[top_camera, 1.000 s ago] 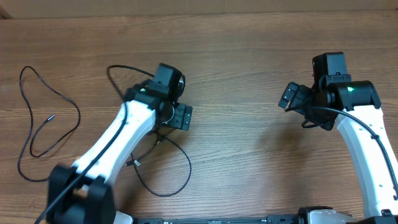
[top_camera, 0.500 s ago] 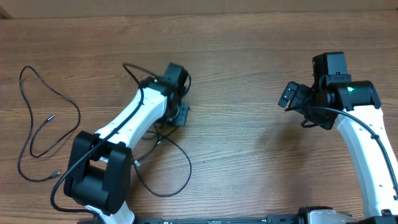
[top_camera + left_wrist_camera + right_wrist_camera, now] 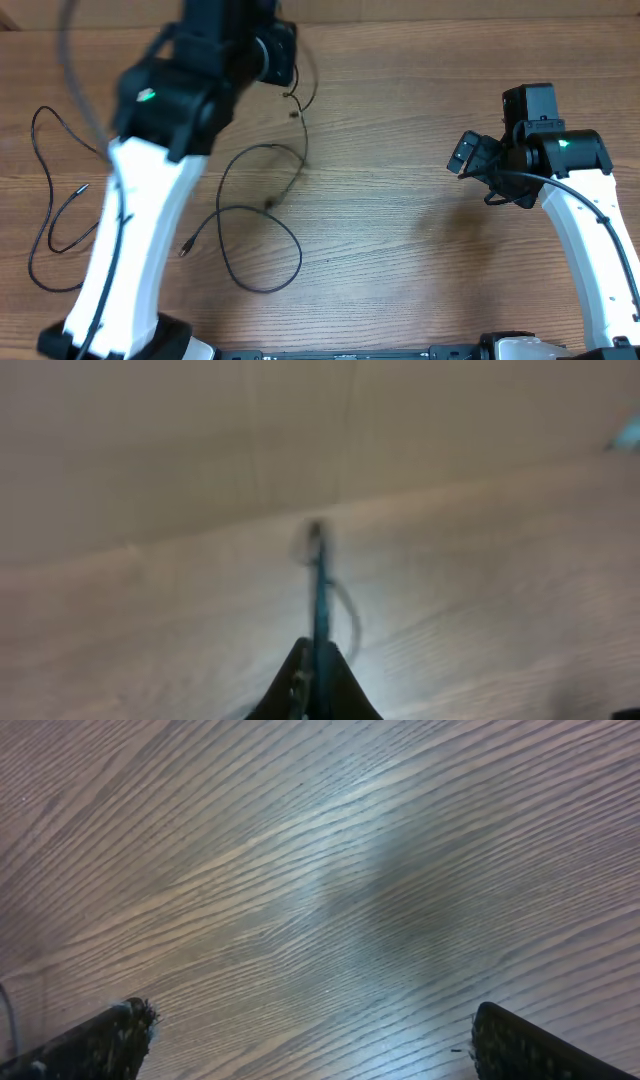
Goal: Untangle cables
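My left gripper [image 3: 283, 60] is raised high above the table's back left and looks large and blurred in the overhead view. It is shut on a thin black cable [image 3: 268, 204], which hangs from it with its ends dangling free. In the left wrist view the closed left gripper [image 3: 318, 660] pinches that cable [image 3: 318, 575], which sticks straight out ahead, blurred. A second cable [image 3: 78, 188] lies in a long loop at the far left, partly hidden by the left arm. My right gripper [image 3: 465, 155] hovers at the right, open and with nothing in it [image 3: 315, 1040].
The wooden table [image 3: 400, 250] shows bare wood between the arms. A thick black robot cable [image 3: 590, 195] runs along the right arm. The table's back edge [image 3: 420, 18] is close behind the raised left gripper.
The left gripper closed on the middle cable and lifted it up and toward the back, leaving another cable looped on the table. The right arm stayed still.
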You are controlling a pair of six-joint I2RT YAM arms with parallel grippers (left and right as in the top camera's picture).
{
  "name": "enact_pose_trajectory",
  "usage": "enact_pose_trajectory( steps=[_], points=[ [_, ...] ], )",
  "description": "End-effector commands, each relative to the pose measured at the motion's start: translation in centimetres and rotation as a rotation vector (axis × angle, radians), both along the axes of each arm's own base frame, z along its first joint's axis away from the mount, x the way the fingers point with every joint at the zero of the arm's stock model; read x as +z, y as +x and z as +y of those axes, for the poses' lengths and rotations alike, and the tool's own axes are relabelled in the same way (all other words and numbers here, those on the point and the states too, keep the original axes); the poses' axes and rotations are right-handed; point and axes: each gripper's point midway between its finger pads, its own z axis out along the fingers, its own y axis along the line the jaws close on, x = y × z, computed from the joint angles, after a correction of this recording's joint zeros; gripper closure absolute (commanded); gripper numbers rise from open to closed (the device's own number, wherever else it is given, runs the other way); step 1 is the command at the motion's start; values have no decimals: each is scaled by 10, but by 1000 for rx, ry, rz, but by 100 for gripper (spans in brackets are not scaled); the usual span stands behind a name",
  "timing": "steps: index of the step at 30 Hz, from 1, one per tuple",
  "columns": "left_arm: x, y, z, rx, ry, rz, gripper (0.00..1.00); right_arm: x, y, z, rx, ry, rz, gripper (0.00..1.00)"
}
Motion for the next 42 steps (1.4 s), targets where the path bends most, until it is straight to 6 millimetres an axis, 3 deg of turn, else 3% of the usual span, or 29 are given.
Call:
enact_pose_trajectory(
  steps=[1,7,15,24,28,31,32,33,35,36,37,39,42],
  points=[
    [35,-8,30,103,53,-90,96,-2,-1,-2,-9,-5,3,0],
    [68,-23,87,295,118,-180,96,-2,-1,-2,-9,-5,3,0],
    [89,-43,175,554,144,-227,96,-2,-1,-2,-9,-4,3,0],
    [62,-54,280,888,102,-127,96,-2,-1,-2,-9,-4,4,0],
    [43,-58,310,976,93,-60,96,-2,-1,-2,-9,-4,3,0],
    [28,-55,321,1003,99,-7,96,-2,-1,-2,-9,-4,3,0],
    [23,-53,324,1007,103,11,93,-2,-1,-2,-8,-4,3,0],
    [19,-52,325,1008,107,24,83,-2,-1,-2,-9,-4,3,0],
    [11,-48,326,1002,109,52,33,-2,-1,-2,-9,-4,3,0],
    [6,-44,324,988,103,68,17,-2,-1,-2,-9,-4,3,0],
    [1,-40,321,966,91,84,8,-2,-1,-2,-9,-4,4,0],
    [-7,-34,314,926,66,112,2,-2,-1,-2,-9,-4,4,0],
    [-19,-28,305,874,32,156,2,-2,-1,-2,-9,-4,3,0]
  ],
)
